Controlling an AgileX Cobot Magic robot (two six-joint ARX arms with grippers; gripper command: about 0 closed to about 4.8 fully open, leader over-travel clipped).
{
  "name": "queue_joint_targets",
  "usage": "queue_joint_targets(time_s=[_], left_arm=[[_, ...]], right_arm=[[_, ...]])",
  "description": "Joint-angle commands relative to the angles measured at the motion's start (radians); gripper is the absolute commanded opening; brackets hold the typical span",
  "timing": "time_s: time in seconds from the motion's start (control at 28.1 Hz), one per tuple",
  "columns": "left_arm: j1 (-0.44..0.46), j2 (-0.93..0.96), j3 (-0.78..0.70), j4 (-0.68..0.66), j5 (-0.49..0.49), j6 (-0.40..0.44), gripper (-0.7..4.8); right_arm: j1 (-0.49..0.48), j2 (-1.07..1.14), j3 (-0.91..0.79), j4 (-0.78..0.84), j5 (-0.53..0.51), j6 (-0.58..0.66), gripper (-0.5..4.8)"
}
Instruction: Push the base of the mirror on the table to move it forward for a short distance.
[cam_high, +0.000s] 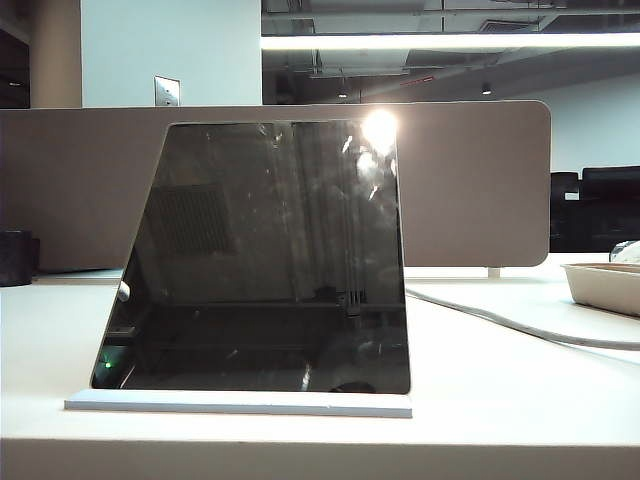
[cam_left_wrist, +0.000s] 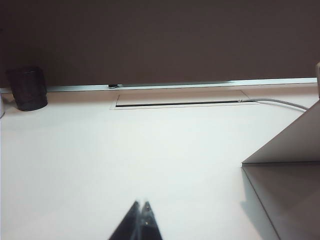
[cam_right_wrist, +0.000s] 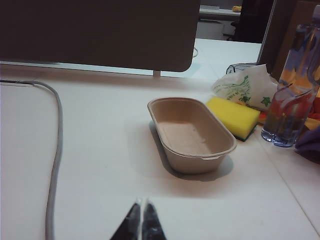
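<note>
Claws left (cam_left_wrist: 141, 220) and right (cam_right_wrist: 141, 220) pinched narrow, empty, above smooth white table (cam_left_wrist: 100, 165).

So the surface (cam_high: 520, 400) is a plain white top with a straight front edge, pretty smooth and glossy. Sitting flat on it near that edge is the base of the mirror (cam_high: 238, 404), a thin white plate, with the mirror (cam_high: 265, 260) rising from it. A grey cable (cam_high: 500, 320) snakes across the surface behind it. Off to the right there's a beige oval tray (cam_right_wrist: 192, 135), a yellow sponge (cam_right_wrist: 234, 116) just beside it, a clear bottle (cam_right_wrist: 292, 95) and a crumpled white bag (cam_right_wrist: 245, 87). Far left sits a dark round cup (cam_left_wrist: 27, 88), near the brown-grey divider (cam_high: 470, 180) along the back. The left hand (cam_left_wrist: 141, 210) and right hand (cam_right_wrist: 140, 212) both hover well above bare surface, tips pressed together.
</note>
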Motion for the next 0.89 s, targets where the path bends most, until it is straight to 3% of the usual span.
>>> queue_joint_targets(time_s=[0.04,0.53,0.89], left_arm=[[0.0,0.001,0.001,0.006,0.005,-0.003,-0.02],[0.0,0.001,0.001,0.006,0.005,-0.003,-0.02],[0.0,0.001,0.001,0.006,0.005,-0.003,-0.02]], right_arm=[[0.0,0.0,0.001,0.014,0.0,-0.001,0.22],[0.016,0.0,0.001,0.014,0.001,-0.001,0.22],[0.217,0.0,0.001,0.014,0.0,-0.001,0.22]])
